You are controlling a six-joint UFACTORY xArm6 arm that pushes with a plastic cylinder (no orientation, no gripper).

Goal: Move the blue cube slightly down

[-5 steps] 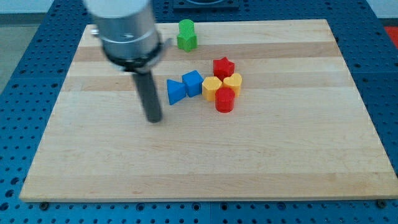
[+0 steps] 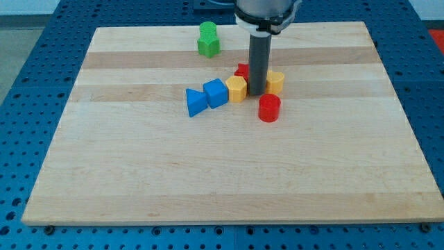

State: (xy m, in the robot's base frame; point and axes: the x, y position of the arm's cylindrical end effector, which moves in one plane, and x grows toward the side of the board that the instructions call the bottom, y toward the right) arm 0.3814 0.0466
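Note:
The blue cube (image 2: 216, 92) sits near the middle of the wooden board (image 2: 139, 173), touching a blue triangular block (image 2: 195, 102) on its left and a yellow block (image 2: 236, 88) on its right. My tip (image 2: 257, 92) stands to the right of the blue cube, between that yellow block and a second yellow block (image 2: 275, 81). The rod hides the right part of a red star block (image 2: 241, 70) behind it. A red cylinder (image 2: 269, 107) lies just below and right of my tip.
A green block (image 2: 208, 39) stands near the board's top edge, above and left of the cluster. The blue perforated table (image 2: 28, 83) surrounds the board.
My tip has moved from left of the blue blocks to the right, into the red and yellow cluster. The right yellow block and the red cylinder have shifted right and apart.

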